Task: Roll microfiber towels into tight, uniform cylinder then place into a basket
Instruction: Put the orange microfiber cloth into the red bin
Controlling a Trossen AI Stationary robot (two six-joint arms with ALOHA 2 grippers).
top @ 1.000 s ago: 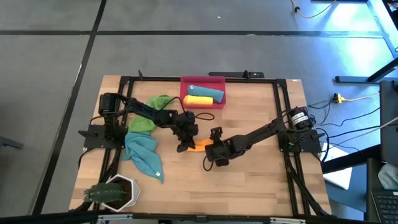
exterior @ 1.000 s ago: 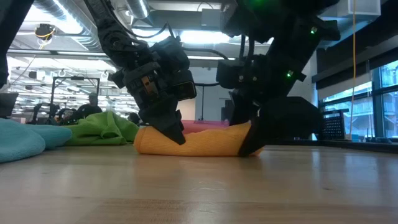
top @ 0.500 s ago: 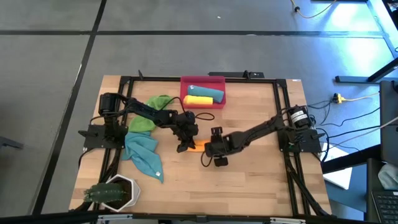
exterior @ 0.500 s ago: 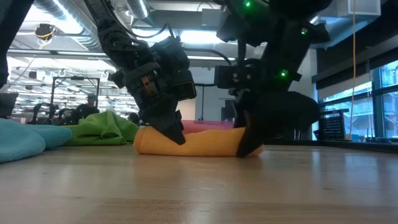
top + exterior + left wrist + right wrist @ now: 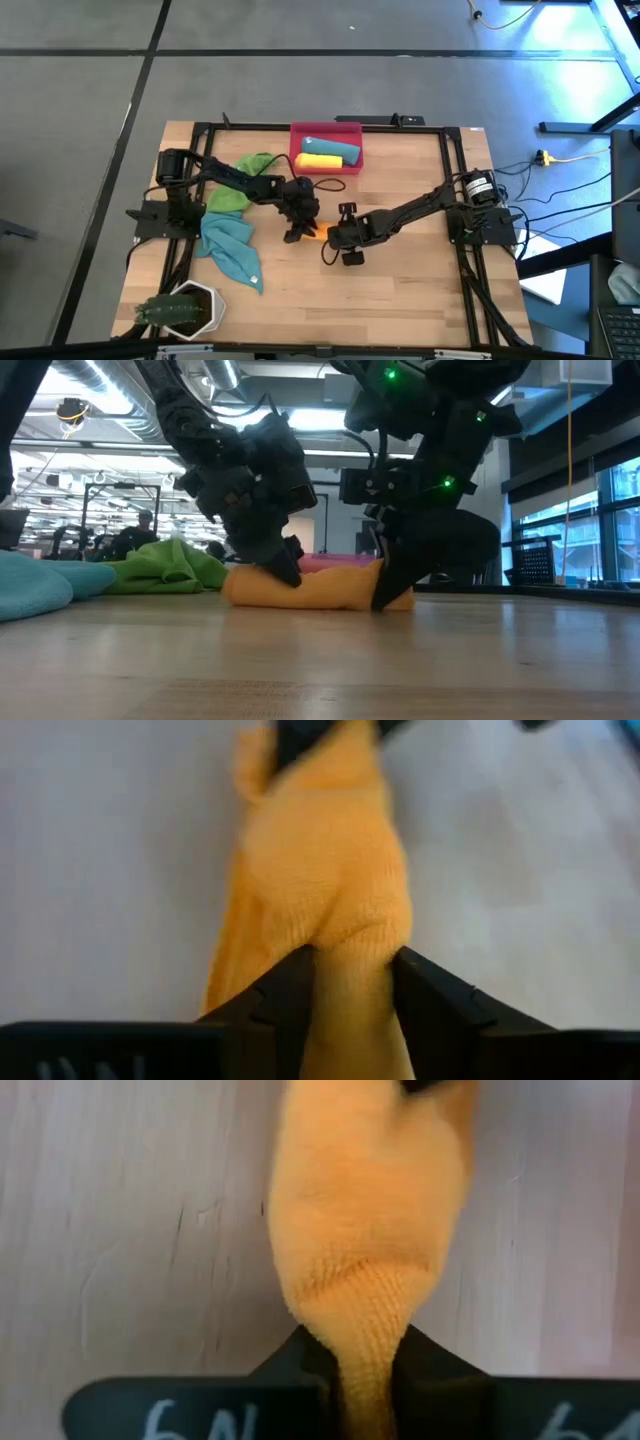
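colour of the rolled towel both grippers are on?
Orange rolled towel, clearest in the right wrist view.

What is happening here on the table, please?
Two robot arms are handling a rolled orange towel lying on the wooden table. The right gripper pinches one end of the roll, and the left gripper has its fingers around the other end. In the red basket at the far edge lie a yellow roll and a teal roll. A green towel and a teal towel wait unrolled near the left arm.
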